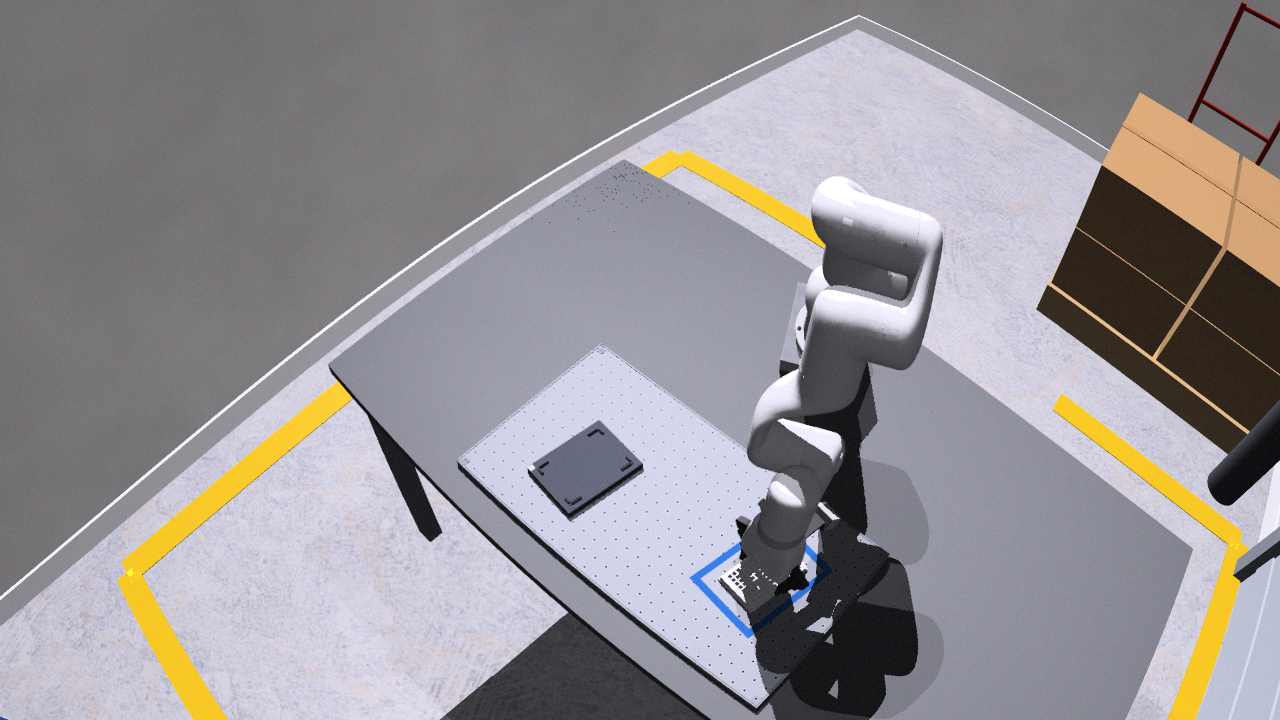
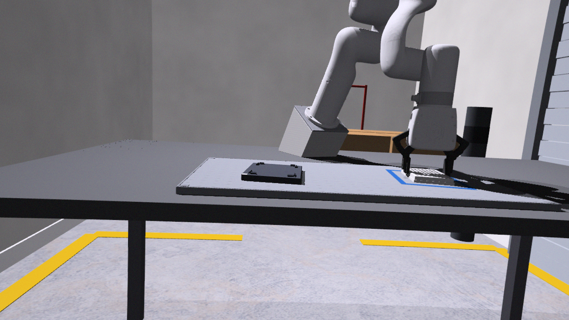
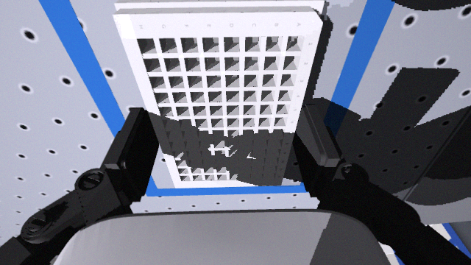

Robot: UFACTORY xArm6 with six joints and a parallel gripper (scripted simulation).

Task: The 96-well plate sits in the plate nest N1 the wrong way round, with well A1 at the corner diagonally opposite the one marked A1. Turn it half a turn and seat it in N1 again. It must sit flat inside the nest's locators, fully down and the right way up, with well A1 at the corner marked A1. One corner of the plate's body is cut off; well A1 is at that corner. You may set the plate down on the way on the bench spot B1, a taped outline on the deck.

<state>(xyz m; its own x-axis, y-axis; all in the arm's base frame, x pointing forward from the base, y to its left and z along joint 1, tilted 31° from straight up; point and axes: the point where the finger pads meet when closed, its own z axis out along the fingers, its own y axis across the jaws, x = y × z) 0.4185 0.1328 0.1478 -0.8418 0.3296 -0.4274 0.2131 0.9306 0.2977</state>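
Note:
The white 96-well plate (image 3: 224, 92) lies flat on the deck inside the blue taped outline of B1 (image 3: 88, 73), wells up. In the wrist view its cut corner, with the A row label, is at the top right. My gripper (image 3: 225, 124) is open, low over the plate, with one black finger at each long side. The plate also shows in the exterior view (image 2: 431, 176) and in the overhead view (image 1: 747, 586), partly hidden by the gripper (image 1: 769, 582). The dark nest N1 (image 1: 586, 465) is empty, with only its corner locators showing.
The perforated grey deck plate (image 1: 626, 501) lies on the dark table. The arm's base block (image 2: 314, 137) stands behind the deck. B1 is close to the deck's front right edge. Cardboard boxes (image 1: 1172, 268) and a black cylinder (image 2: 477, 127) stand off the table.

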